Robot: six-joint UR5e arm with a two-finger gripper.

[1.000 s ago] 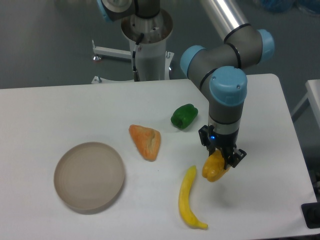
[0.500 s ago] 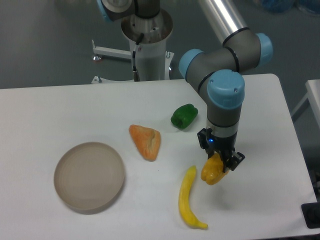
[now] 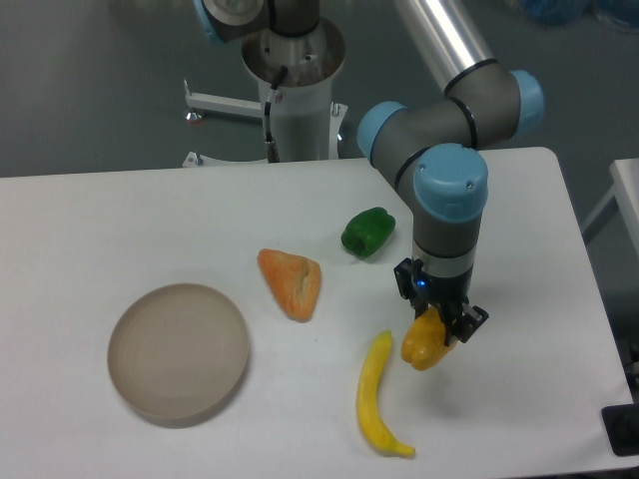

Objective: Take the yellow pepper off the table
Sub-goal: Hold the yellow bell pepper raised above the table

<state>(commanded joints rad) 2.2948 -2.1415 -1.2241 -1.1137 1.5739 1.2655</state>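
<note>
Operator: Gripper (image 3: pixel 436 329) status?

Technician: Clenched on the yellow pepper (image 3: pixel 423 343), which sits between the fingers just right of the yellow banana-shaped item (image 3: pixel 375 397). It is clear of the table (image 3: pixel 120 220).

Operator: Failure risks?

Technician: The pepper appears lumpy and is held near its top; it could likely rotate or slip out during carrying. Sideways travel could bump the banana-shaped item. The green pepper (image 3: pixel 367 231) is well apart.

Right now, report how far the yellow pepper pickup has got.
Done: the gripper has reached the yellow pepper, and its jaws look closed on it. In hand: the grasp. The pepper has left the table. Left: moving it away from the banana.
</note>
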